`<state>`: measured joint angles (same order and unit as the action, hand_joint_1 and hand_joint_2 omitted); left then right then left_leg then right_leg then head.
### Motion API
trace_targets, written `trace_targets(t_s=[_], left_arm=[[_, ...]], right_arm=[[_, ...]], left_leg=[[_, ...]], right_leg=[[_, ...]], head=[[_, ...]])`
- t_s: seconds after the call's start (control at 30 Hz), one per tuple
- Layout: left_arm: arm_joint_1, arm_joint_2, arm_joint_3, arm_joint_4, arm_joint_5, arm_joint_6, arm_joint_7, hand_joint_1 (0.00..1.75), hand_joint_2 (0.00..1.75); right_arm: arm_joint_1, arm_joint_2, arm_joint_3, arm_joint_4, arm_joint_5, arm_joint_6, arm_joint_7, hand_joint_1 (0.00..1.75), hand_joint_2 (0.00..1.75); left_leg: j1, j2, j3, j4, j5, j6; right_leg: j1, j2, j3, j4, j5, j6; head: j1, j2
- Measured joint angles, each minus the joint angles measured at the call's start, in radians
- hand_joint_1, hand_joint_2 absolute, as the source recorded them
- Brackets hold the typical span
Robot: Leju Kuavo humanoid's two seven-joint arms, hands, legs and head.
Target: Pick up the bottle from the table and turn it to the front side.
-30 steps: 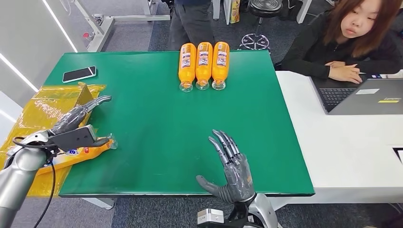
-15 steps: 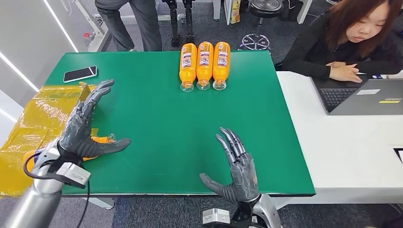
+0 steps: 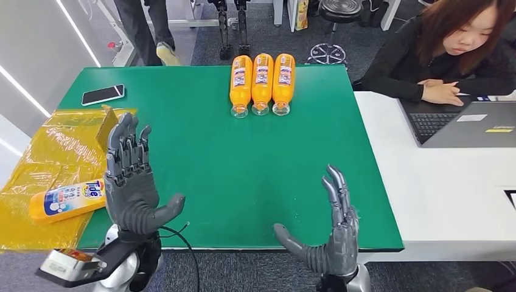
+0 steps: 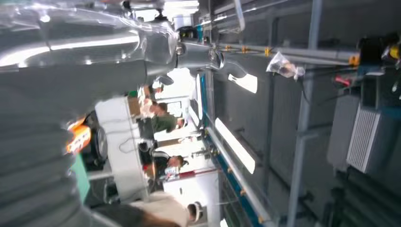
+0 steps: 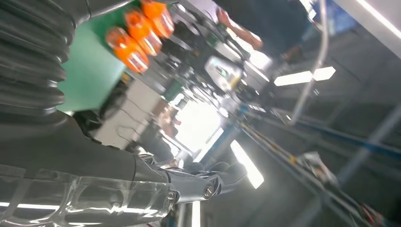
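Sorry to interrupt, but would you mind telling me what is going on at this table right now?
Nothing is being handled at this moment. The robot's left hand and right hand are both raised over the near edge of the green table, open and empty. A Tide bottle lies label-up on the yellow plastic sheet beside the left hand. Three orange bottles lie side by side at the far edge. A person sits at a laptop.

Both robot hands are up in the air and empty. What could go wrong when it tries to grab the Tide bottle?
1. The Tide bottle lies on crinkly yellow plastic at the table's edge, so it might slide or roll off when the left hand reaches.
2. The right hand is far from the bottle, so it probably cannot help steady it.
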<state>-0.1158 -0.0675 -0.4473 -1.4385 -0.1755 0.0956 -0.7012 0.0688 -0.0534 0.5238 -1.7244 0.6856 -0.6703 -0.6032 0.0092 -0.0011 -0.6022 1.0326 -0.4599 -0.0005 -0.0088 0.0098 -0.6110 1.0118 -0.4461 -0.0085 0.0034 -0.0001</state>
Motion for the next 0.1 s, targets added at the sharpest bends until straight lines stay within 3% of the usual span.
trace_targets(t_s=[0.1], left_arm=[[0.015, -0.028, -0.028, 0.000, -0.004, 0.058, 0.000, 0.00, 1.75]], right_arm=[[0.026, 0.025, -0.039, -0.016, -0.056, 0.000, -0.073, 0.00, 1.75]], left_leg=[[0.000, 0.000, 0.000, 0.000, 0.000, 0.000]], right_leg=[[0.000, 0.000, 0.000, 0.000, 0.000, 0.000]], head=[[0.000, 0.000]])
